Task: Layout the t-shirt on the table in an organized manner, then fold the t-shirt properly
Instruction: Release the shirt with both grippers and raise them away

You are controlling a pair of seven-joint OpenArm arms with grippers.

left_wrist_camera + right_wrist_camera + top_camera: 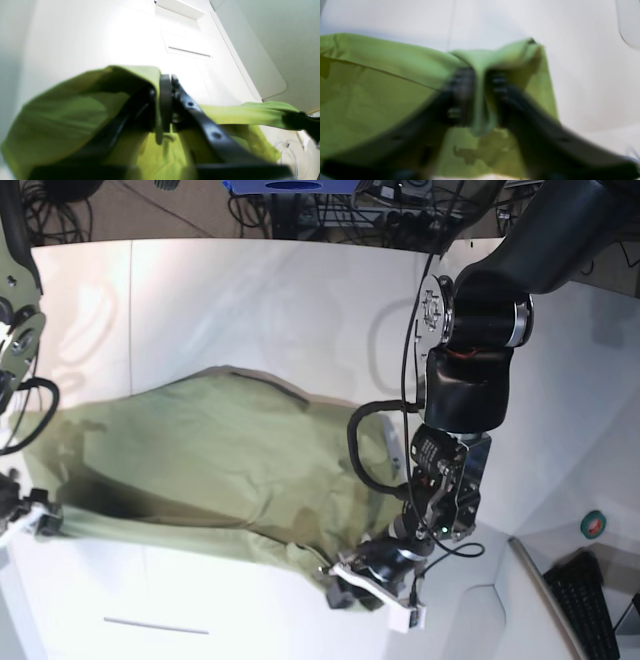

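While both my claws pinch the t-shirt (200,460), it sags soft and light.
Left gripper (168,105) and right gripper (480,97) each clamp narrowly on a hem fold (corners grip best).

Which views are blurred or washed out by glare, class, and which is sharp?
Left wrist: glare bleaches the table; the t-shirt is soft. Right wrist: motion blur smears cloth and right gripper. Base: sharp, evenly lit, soft shadows under the shirt.

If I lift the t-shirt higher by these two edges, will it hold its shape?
Probably not. The t-shirt already sags between the left gripper and right gripper, so it looks floppy. It bunches into folds at each pinch, so it will likely drape and swing.
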